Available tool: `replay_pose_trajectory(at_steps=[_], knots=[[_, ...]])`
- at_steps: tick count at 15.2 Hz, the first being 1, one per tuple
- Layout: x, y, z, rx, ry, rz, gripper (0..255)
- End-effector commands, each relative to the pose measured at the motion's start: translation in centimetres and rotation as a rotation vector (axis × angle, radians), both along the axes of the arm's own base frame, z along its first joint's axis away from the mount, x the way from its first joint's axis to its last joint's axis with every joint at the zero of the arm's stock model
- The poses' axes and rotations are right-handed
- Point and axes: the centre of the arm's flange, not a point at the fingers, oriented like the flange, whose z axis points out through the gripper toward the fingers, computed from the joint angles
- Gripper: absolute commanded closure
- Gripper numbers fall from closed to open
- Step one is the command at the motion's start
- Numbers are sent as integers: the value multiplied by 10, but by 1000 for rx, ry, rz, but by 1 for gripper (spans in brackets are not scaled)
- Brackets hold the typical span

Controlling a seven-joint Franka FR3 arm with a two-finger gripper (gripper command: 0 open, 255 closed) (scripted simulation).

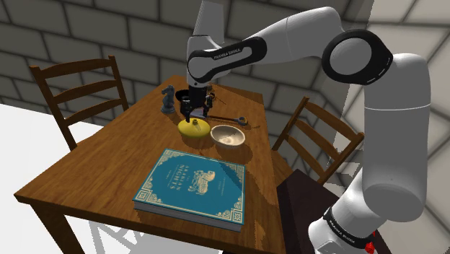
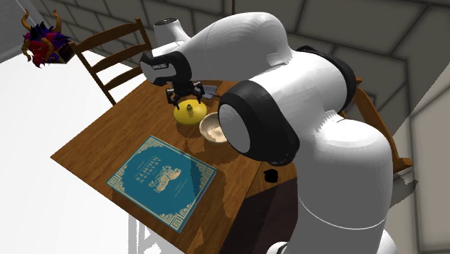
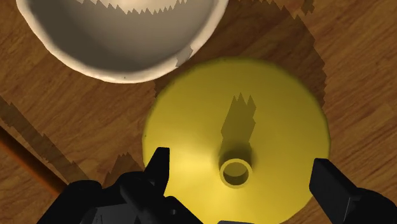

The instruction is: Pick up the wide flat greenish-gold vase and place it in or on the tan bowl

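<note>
The vase (image 1: pixel 194 129) is a wide, flat yellow body with a short narrow neck, standing on the wooden table (image 1: pixel 86 166) just beside the tan bowl (image 1: pixel 228 135). My gripper (image 1: pixel 196 114) hangs directly above the vase, open. In the wrist view the vase (image 3: pixel 254 114) lies below me, its small round neck between my spread fingertips (image 3: pixel 159 167), which do not touch it. The gripper (image 3: pixel 242 175) is centred near the neck. The bowl (image 3: pixel 121 38) sits close beyond the vase. In the second exterior view the gripper (image 2: pixel 184 99) hovers over the vase (image 2: pixel 189 113), next to the bowl (image 2: pixel 212 128).
A large teal book (image 1: pixel 192 186) lies on the near part of the table. A dark chess-knight figure (image 1: pixel 168 99) stands at the far edge, and a thin metal tool (image 1: pixel 234 119) lies behind the bowl. Wooden chairs (image 1: pixel 79 86) flank the table.
</note>
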Motion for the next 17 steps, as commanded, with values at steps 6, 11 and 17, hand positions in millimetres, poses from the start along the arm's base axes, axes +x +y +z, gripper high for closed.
replay_pose_trajectory(at_steps=[6, 11, 17], knots=[[1, -2, -8, 0, -1, 0, 0], [1, -2, -8, 0, -1, 0, 255], [1, -2, -8, 0, -1, 0, 255]])
